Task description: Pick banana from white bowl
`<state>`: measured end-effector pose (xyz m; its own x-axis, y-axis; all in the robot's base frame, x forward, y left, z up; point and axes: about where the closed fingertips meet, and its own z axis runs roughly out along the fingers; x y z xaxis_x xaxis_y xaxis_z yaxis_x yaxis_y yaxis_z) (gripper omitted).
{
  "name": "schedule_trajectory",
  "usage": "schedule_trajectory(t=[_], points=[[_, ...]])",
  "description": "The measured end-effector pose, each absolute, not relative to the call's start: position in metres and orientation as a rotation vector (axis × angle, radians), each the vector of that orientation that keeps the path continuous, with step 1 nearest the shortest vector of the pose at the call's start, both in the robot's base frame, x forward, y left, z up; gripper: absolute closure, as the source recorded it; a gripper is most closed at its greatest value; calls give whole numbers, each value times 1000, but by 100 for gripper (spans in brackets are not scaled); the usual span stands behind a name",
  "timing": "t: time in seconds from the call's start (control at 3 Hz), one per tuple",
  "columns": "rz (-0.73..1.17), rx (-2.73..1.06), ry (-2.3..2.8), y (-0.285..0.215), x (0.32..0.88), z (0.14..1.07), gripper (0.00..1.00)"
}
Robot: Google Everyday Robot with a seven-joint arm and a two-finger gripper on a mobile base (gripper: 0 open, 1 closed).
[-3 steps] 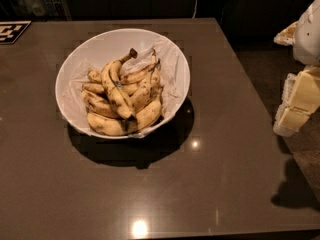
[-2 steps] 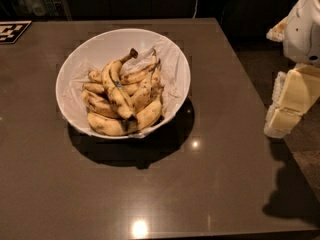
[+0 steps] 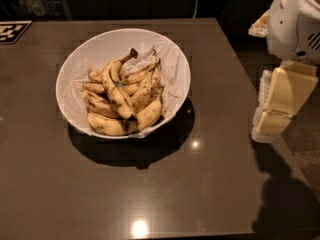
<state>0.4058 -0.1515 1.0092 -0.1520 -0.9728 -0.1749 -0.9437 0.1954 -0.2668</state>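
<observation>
Setting is read as a robot test room or lab, not a home.

- A black-and-white square fiducial tag [image 3: 12, 31] is seen lying on the glossy dark-brown tabletop [image 3: 215, 184] at 10 o'clock.
- Overhead lamps are mirrored in the top as bright spots [image 3: 139, 228] at 6 o'clock.
- A wide round white bowl [image 3: 95, 49], lined with a thin white sheet and filled with speckled yellow bananas [image 3: 117, 96], is set left of centre.
- The robot's cream-coloured gripper [image 3: 270, 126] is held at the table's right edge at 3 o'clock, beside grey speckled flooring [image 3: 307, 144].
- The background at 12 o'clock is dark and indistinct.
</observation>
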Motion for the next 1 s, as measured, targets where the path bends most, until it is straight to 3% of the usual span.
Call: schedule_trajectory(t=[0.33, 1.0], points=[[-151, -1780, 2177, -140, 405, 1010, 0], [-242, -1812, 2214, -67, 395, 1007, 0]])
